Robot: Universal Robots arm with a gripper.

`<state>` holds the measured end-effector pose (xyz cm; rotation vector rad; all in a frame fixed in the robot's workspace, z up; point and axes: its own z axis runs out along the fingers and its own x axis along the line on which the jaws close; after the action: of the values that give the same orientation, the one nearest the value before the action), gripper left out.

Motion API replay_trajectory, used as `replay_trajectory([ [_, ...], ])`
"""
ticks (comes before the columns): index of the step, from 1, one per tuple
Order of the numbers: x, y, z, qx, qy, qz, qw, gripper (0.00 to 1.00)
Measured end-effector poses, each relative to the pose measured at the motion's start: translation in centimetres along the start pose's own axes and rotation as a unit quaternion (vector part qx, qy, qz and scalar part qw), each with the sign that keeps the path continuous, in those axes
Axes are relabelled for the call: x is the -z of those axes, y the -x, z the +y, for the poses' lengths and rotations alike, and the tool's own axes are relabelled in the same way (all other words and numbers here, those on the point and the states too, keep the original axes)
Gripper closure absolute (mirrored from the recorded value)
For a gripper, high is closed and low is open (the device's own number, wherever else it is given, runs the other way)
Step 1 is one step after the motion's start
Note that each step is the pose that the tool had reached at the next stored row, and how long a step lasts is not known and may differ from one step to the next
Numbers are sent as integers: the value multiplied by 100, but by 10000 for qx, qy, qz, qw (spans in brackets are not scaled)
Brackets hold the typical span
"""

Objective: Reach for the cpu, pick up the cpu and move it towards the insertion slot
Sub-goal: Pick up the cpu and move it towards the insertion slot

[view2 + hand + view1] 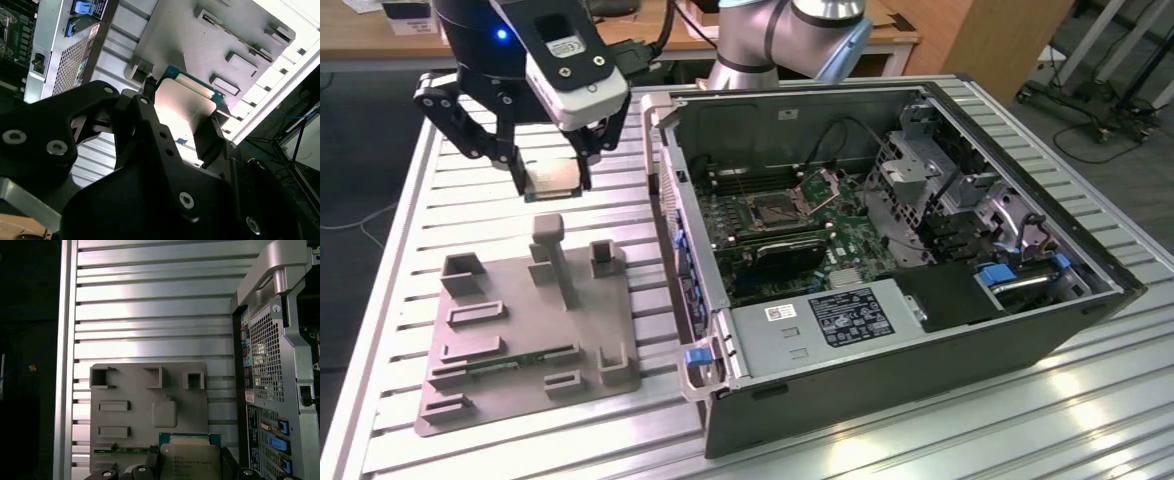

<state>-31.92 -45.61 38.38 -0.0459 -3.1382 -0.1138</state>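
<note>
The cpu (550,178) is a flat square chip with a silvery top and a green rim, and it hangs in the air above the slatted table. My gripper (554,182) is shut on the cpu, one black finger on each side edge. Both wrist views show the cpu (182,107) (189,460) held between the fingers. It is above the far end of the grey tray (520,330), well clear of it. The insertion slot (767,210), a metal-framed socket with its latch raised, lies on the green board inside the open computer case, toward the exterior view's right of the gripper.
The open computer case (881,330) stands on the exterior view's right; its side wall (670,190) rises between gripper and socket. The tray has upright posts (547,240) and holds a green memory stick (500,365). Bare slatted table (480,215) lies under the gripper.
</note>
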Motion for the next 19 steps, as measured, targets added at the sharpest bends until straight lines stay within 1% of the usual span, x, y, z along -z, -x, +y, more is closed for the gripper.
replay_trajectory([
  [19,0,78,2,0,0,0,10000,45],
])
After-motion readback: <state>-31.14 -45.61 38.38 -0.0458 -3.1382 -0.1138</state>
